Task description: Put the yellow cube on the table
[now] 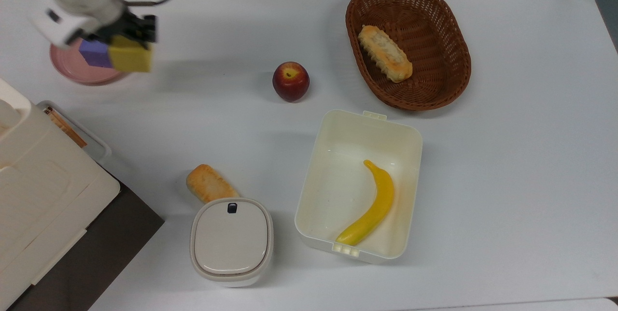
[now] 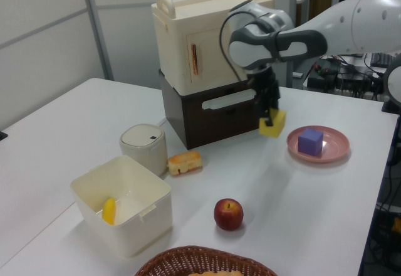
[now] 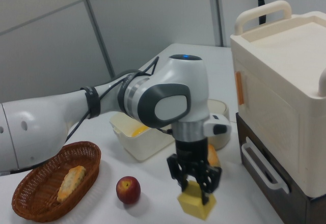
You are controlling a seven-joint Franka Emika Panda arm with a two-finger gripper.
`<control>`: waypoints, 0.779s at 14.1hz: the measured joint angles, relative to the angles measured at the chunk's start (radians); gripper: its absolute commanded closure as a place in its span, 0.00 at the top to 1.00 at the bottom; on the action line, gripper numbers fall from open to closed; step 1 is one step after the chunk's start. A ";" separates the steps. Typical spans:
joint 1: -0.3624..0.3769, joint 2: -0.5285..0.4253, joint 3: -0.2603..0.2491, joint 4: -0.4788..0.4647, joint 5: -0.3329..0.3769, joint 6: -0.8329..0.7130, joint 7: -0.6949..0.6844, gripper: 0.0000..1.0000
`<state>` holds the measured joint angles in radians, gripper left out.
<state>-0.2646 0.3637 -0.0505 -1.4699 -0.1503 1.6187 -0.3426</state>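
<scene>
My gripper (image 1: 131,40) is shut on the yellow cube (image 1: 130,55) and holds it in the air above the white table (image 1: 507,156). In the top view the cube hangs just right of the pink plate (image 1: 72,72), where the purple cube (image 1: 94,53) sits alone. The left view has the yellow cube (image 2: 274,125) and gripper (image 2: 270,116) left of the plate (image 2: 332,155) and purple cube (image 2: 311,142), clear of both. In the right view the gripper (image 3: 196,187) points down, with the cube (image 3: 196,204) pinched at its tips.
A red apple (image 1: 290,81) sits mid-table. A wicker basket (image 1: 463,60) holds a bread (image 1: 385,53). An open white box (image 1: 367,116) contains a banana (image 1: 372,204). A lidded white container (image 1: 231,241) and a bread roll (image 1: 208,183) lie near the cream cabinet (image 1: 43,190).
</scene>
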 measured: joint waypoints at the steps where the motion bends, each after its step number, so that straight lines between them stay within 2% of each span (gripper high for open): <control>1: 0.023 0.006 0.000 0.000 0.029 0.000 0.002 0.20; 3: 0.069 0.022 0.001 -0.001 0.094 0.003 0.003 0.20; 5: 0.109 0.029 0.001 -0.003 0.108 0.003 0.003 0.21; 6: 0.124 0.033 0.001 -0.006 0.111 0.006 0.003 0.29; 7: 0.150 0.047 0.002 -0.010 0.117 0.028 0.022 0.47; 8: 0.166 0.058 0.002 -0.012 0.118 0.052 0.056 0.89; 9: 0.183 0.075 0.002 -0.013 0.118 0.085 0.115 1.00; 11: 0.195 0.086 0.001 -0.011 0.118 0.097 0.174 1.00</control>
<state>-0.0700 0.4494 -0.0491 -1.4814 -0.0324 1.7153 -0.1686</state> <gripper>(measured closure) 0.242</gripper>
